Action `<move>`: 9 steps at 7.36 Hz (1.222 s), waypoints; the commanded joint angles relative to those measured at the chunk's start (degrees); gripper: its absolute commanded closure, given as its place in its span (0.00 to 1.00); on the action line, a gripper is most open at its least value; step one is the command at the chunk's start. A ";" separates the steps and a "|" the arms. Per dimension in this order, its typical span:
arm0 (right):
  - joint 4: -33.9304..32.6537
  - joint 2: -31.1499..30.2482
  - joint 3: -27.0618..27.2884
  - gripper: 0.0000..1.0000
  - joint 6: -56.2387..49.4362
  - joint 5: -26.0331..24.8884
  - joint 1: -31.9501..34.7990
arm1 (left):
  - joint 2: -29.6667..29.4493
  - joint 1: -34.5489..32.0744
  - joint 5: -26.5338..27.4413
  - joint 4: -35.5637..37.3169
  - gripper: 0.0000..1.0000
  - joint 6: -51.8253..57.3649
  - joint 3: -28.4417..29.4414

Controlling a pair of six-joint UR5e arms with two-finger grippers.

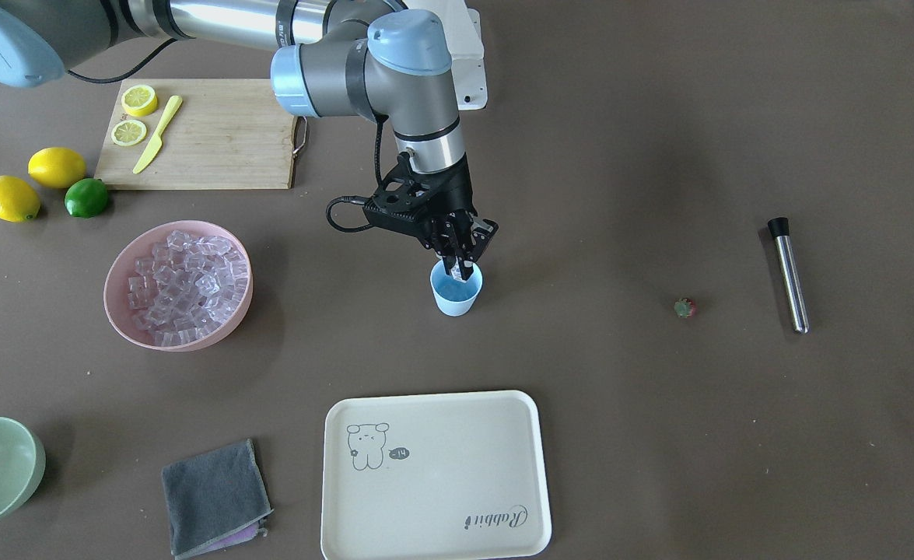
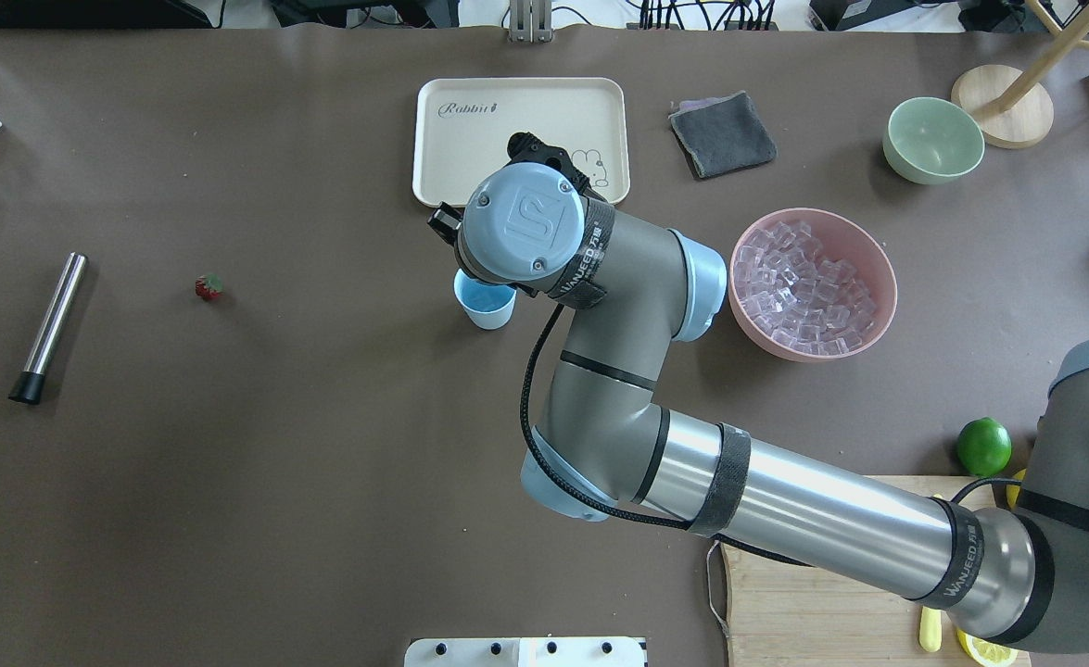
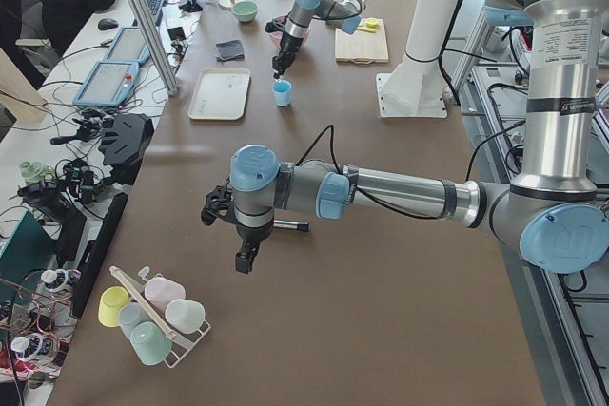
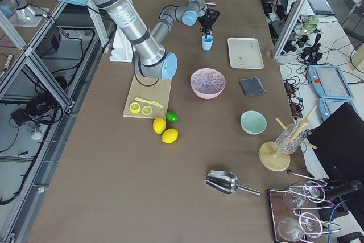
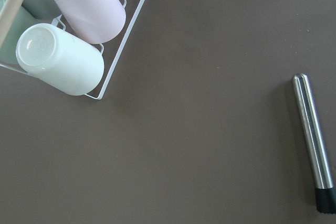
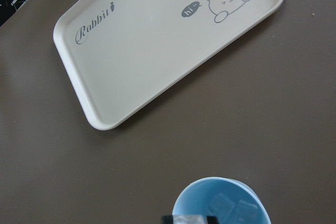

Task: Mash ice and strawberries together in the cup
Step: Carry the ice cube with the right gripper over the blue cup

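My right claw (image 1: 460,270) hangs right over the cup (image 1: 457,303), pinched on one ice cube (image 6: 188,219) just above the rim. A couple of cubes lie in the blue bottom, so I'd call this the ice-loading step, with plenty more in the pink bowl (image 1: 118,311). Next move, I reckon: release so the cube drops straight in. The strawberry (image 1: 684,308) sits well off on the table, not yet in. My left claw (image 3: 244,261) hovers near the steel rod (image 1: 789,276); open or closed, I can't tell.
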 commanded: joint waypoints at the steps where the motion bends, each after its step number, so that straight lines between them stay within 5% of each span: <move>1: 0.89 -0.05 -0.57 0.76 -0.21 -0.78 -0.67 | 0.02 0.00 0.00 0.06 0.02 0.00 0.20; 2: 0.80 -0.05 -0.65 0.75 -0.13 -0.86 -0.75 | 0.02 0.00 0.09 0.06 0.02 0.00 0.38; 3: 0.71 -0.14 -0.66 0.38 -0.65 -1.04 -1.10 | 0.02 0.00 0.09 0.06 0.02 0.00 0.29; 5: 0.19 -0.40 0.04 0.13 -4.60 -0.95 -1.11 | 0.02 0.00 0.09 0.06 0.02 0.00 0.38; 7: -1.21 -0.31 0.74 0.12 -5.40 -0.86 -0.76 | 0.02 0.00 0.00 0.06 0.02 0.00 0.29; 8: -5.92 -0.58 3.80 0.02 -9.67 1.05 0.55 | -0.24 0.08 0.09 0.06 0.01 -0.17 0.29; 9: -11.62 -1.19 7.31 0.02 -13.97 4.81 2.65 | -0.76 0.08 0.09 0.06 0.01 -0.44 0.46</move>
